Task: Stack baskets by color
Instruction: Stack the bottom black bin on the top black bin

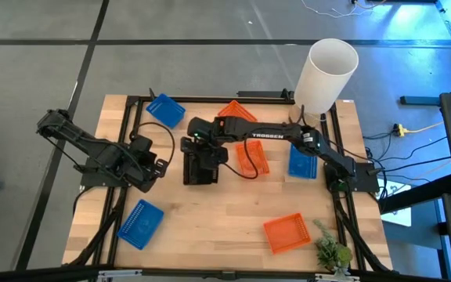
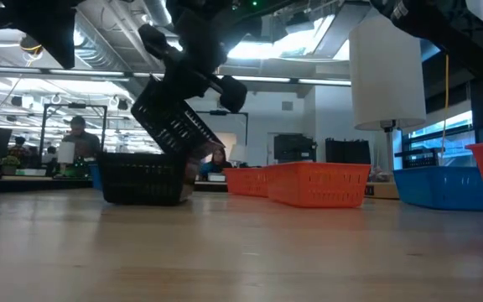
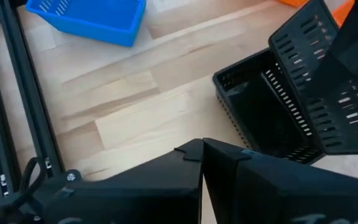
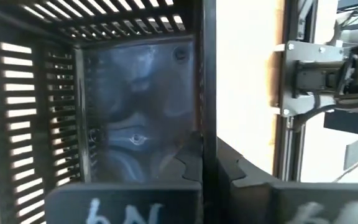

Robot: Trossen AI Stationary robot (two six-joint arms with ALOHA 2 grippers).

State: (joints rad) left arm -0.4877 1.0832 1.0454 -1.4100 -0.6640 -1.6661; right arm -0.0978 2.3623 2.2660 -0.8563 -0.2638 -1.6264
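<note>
My right gripper (image 1: 203, 149) reaches across the table's middle and is shut on a tilted black basket (image 2: 174, 124). Under it, another black basket (image 2: 141, 178) stands flat on the table. My left gripper (image 1: 161, 167) hovers just left of them, shut and holding nothing. Blue baskets lie at the far left (image 1: 165, 110), the near left (image 1: 141, 223) and the right (image 1: 302, 163). Orange baskets lie at the far middle (image 1: 237, 110), under my right arm (image 1: 250, 157) and at the near right (image 1: 286, 233). My right gripper pinches one slotted side wall (image 4: 202, 106) of the black basket, one finger inside the basket and one outside. The fingers slant down from the table's far right. The basket hangs steeply tilted, and its lower edge (image 3: 303, 146) dips into the black basket on the table.
A tall white cylinder (image 1: 331, 70) stands at the far right corner and a small green plant (image 1: 331, 252) at the near right corner. A black metal frame (image 1: 124, 149) runs along the table's sides. Bare wood lies in the near middle.
</note>
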